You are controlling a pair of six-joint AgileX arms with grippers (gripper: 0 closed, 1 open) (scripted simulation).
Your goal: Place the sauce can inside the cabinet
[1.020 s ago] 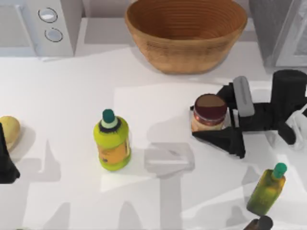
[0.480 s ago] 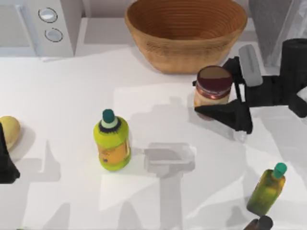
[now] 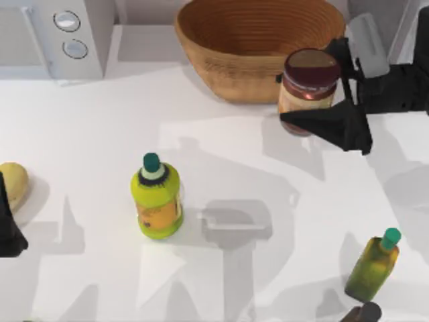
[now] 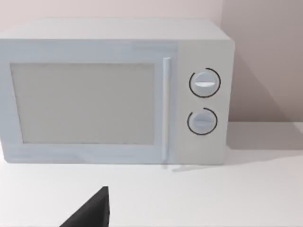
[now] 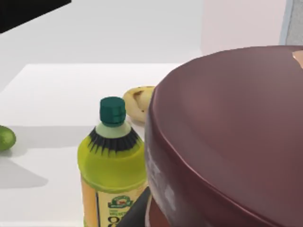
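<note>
The sauce can [image 3: 310,84], a short cylinder with a maroon top and an orange-yellow label, hangs above the table beside the basket's right side. My right gripper [image 3: 327,88] is shut on it, with one black finger on each side. The can's maroon top [image 5: 227,132] looms large in the right wrist view. The grey speckled cabinet [image 3: 394,15] stands at the back right corner, just behind the right arm. My left gripper [image 3: 8,231] is parked at the table's left edge.
A wicker basket [image 3: 258,47] sits at the back centre, and a white microwave [image 3: 53,37] with two knobs at the back left. A lime-green bottle [image 3: 156,198] stands mid-table, an olive bottle [image 3: 372,265] at the front right. A yellowish object [image 3: 12,184] lies far left.
My right gripper has carried the sauce can up off the table and toward the back right, closer to the cabinet. The left arm has not moved.
</note>
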